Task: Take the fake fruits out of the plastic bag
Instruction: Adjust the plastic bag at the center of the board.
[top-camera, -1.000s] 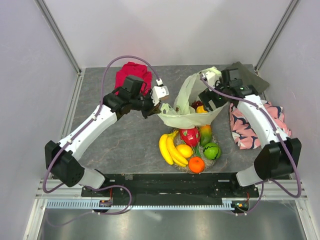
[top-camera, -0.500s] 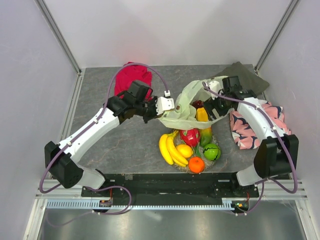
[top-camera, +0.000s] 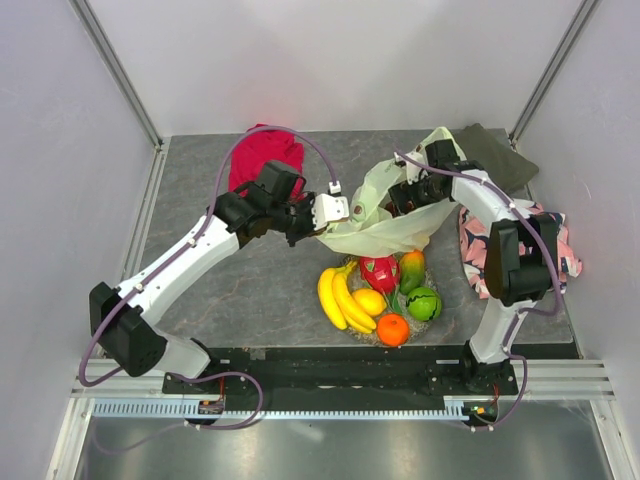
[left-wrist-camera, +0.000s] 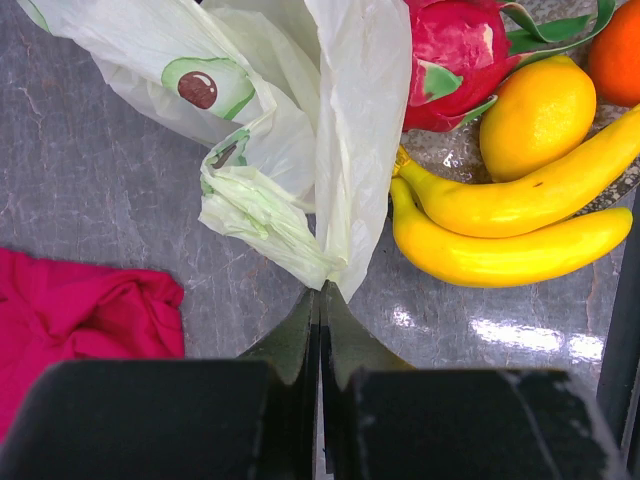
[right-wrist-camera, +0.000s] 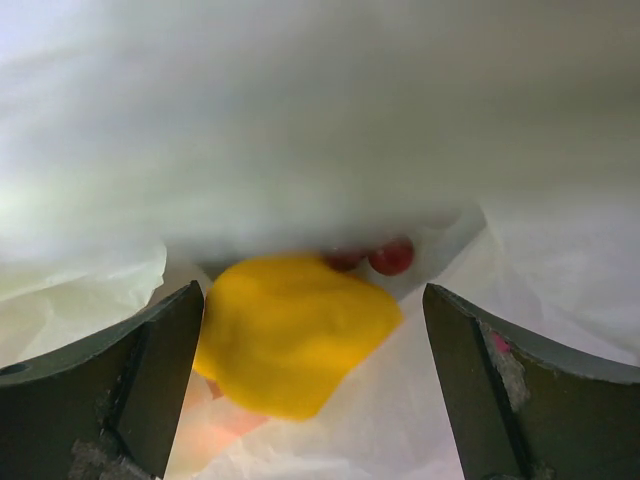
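R claw (right-wrist-camera: 312, 300) is inside the plastic bag (top-camera: 388, 236), fingers spread wide, gripping nothing. The yellow fruit (right-wrist-camera: 290, 335) sits btwn them, off toward 9 o'clock, long axis approx 8-to-2. R arm's def nearer. L claw (left-wrist-camera: 320, 300) is pressed together on the bag's edge, 9 o'clock side. Some other fruits (top-camera: 375, 295) are already out, at 6 o'clock from the bag.

White arms (top-camera: 172, 264), black joints, purple cables (top-camera: 232, 148), dark matte claws (left-wrist-camera: 320, 298).
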